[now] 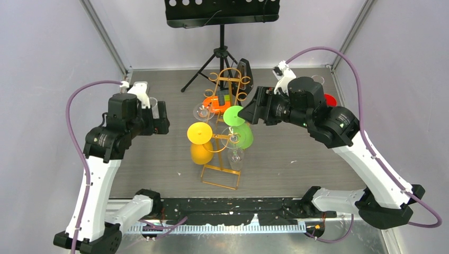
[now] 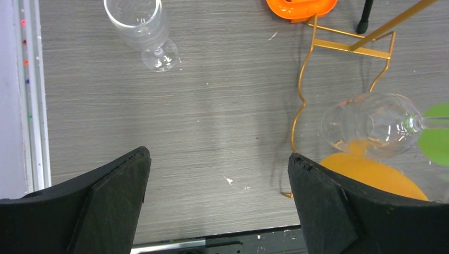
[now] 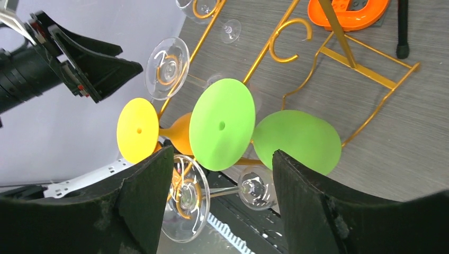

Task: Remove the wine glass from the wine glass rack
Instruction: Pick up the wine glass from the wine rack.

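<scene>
The gold wire wine glass rack (image 1: 226, 138) stands mid-table with several glasses hung upside down: a green one (image 1: 235, 117), a yellow-orange one (image 1: 200, 135) and clear ones (image 1: 204, 111). My right gripper (image 1: 245, 113) is open just right of the green glass. In the right wrist view its jaws (image 3: 222, 159) stand wide apart, with the green glass foot (image 3: 222, 119) and a clear glass (image 3: 186, 201) between and beyond them, untouched. My left gripper (image 1: 162, 119) is open and empty, left of the rack; its wrist view (image 2: 218, 159) shows bare table between the jaws.
A black music stand (image 1: 222, 16) stands behind the rack. An orange object (image 1: 216, 100) lies at the rack's far end. A loose clear glass (image 2: 140, 29) stands on the table by my left arm. A red item (image 1: 330, 99) lies at the right.
</scene>
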Available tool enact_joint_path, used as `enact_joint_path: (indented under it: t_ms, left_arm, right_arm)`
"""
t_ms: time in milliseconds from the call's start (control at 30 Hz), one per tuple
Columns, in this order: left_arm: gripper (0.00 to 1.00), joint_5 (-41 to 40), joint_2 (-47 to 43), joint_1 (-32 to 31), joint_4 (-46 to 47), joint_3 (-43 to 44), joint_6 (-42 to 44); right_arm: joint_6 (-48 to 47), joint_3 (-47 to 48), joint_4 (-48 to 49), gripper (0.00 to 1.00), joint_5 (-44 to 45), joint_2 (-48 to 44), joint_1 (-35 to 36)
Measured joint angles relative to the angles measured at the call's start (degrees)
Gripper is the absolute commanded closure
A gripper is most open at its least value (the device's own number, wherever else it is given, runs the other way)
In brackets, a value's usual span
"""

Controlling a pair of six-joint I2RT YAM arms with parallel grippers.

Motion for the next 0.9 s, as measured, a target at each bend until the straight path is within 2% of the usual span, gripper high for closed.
enact_joint_path:
  t_ms: [267, 500, 733, 900]
  left_arm:
    - [0.01, 2.5, -2.1, 0.0, 0.4, -1.9, -0.2]
    - [0.0, 3.1, -3.4, 0.0, 0.5, -1.9, -0.2]
    - [0.0, 3.1, -4.4, 0.0, 0.9, -2.4, -0.2]
    - [0.0, 3.1, -4.5, 0.0, 1.0, -2.4, -0.2]
  right_arm:
    - [3.4, -2.2, 2.9, 0.35, -0.8, 0.6, -0.5]
    - [5.2, -4.0, 4.8, 0.46, -1.4, 1.6, -0.7]
    - [6.2, -5.0, 6.1, 0.66, -2.2, 2.1, -1.1]
    - [6.7, -5.7, 6.7, 0.75, -2.6, 2.1, -1.3]
